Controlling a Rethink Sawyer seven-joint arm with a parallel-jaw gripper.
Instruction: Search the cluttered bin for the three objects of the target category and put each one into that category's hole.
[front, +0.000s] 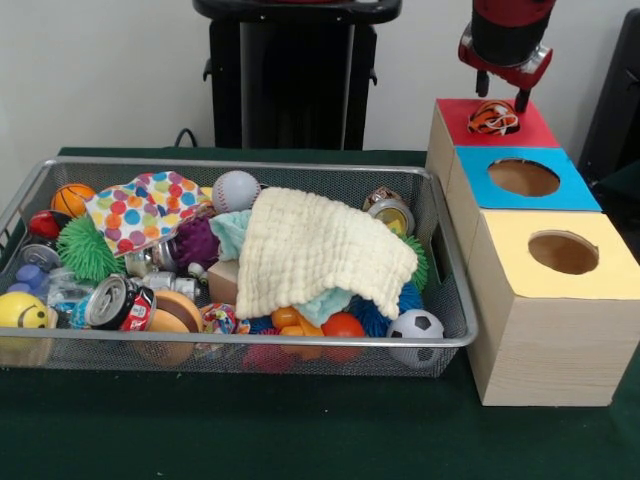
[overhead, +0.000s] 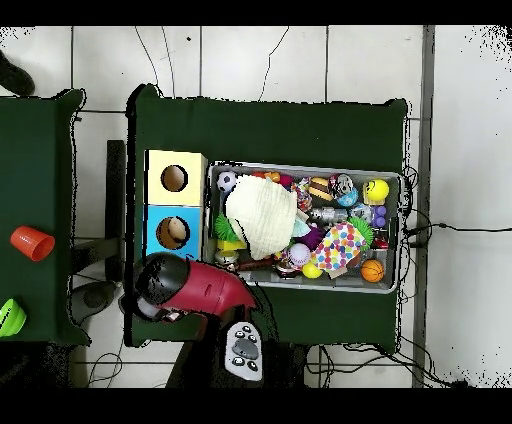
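Note:
My gripper (front: 501, 94) hangs just above the red-topped box (front: 537, 130) at the far end of the row, open, with its two fingers apart. Directly below it an orange, black and white striped ball (front: 494, 118) sits in that box's hole, free of the fingers. The wire-mesh bin (front: 240, 165) holds a baseball (front: 236, 190), a small basketball (front: 71, 198), a soccer ball (front: 415, 326) and a yellow smiley ball (front: 22, 312). In the overhead view the arm (overhead: 190, 286) covers the red box and the gripper.
A cream cloth (front: 318, 250) and a polka-dot cloth (front: 142, 208) lie over the clutter, with cans (front: 118, 304), spiky balls and toys around them. The blue-topped box (front: 523, 178) and yellow-topped box (front: 563, 252) stand right of the bin. A red cup (overhead: 32, 242) is on a side table.

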